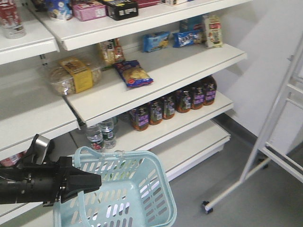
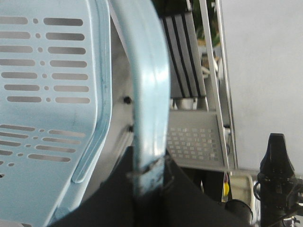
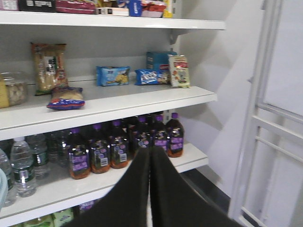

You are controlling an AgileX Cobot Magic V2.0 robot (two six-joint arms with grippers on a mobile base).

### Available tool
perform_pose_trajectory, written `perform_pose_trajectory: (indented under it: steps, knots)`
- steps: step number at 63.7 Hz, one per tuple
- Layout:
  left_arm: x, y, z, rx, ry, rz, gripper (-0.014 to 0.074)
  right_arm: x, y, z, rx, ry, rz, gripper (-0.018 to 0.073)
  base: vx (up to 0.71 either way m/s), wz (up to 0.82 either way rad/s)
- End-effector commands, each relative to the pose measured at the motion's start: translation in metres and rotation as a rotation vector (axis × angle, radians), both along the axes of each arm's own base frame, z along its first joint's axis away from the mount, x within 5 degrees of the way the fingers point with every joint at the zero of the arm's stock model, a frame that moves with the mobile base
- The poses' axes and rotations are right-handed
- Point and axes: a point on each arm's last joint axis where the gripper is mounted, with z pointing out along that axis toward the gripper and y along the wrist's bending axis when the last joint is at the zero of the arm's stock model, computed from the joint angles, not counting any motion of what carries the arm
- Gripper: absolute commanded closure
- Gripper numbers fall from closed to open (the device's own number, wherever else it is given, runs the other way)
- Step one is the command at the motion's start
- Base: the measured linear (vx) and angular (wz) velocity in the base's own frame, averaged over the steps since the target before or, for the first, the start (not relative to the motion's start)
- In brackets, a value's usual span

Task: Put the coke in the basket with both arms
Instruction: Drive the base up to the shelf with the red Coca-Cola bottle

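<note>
Left gripper (image 2: 149, 177): black, nearest item in the left wrist view, jaws clamped on the thin loop handle (image 2: 147, 94) of the basket (image 1: 163, 182). Shelving (image 1: 199, 56): white, several tiers, fills most of the front and right wrist views. Frame (image 3: 250, 127): white tubing, stands on the grey floor to the right of the shelving, well apart from the basket. Basket: light blue, slotted sides, low in the front view, just before the bottom tiers, with the black left arm reaching in from the left edge. Right gripper (image 3: 150, 151): black, fingers pressed together with nothing between them, pointing toward the shelf of dark bottles (image 3: 123, 149), purple labels, one long row. Bread bag (image 1: 73, 75): clear with a yellow label, middle tier, left. Water bottles (image 1: 102, 135): clear, beside the dark bottles, behind the basket. Crisp bag (image 1: 133, 73): blue, lying flat at the shelf edge. Snack packs (image 1: 156, 41): blue, middle tier. Red-labelled container (image 1: 12, 19): white lettering, top left shelf, cut off by the picture edge; whether it is the coke cannot be told.
</note>
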Motion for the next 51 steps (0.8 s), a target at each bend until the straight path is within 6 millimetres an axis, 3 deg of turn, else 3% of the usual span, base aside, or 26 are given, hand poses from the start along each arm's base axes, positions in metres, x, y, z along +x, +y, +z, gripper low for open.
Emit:
perform_pose_trajectory:
  steps: [1,51]
  knots:
    - [0.0020,-0.0035,0.0202,-0.099,-0.069,-0.003,0.0603,-0.0010,-0.0005,0.0044,-0.007,-0.085,-0.006,0.0569,0.16,0.62]
    - [0.0020,-0.0035,0.0202,-0.099,-0.069,-0.003,0.0603,-0.0010,-0.0005,0.0044,-0.007,-0.085,-0.006,0.0569,0.12,0.57]
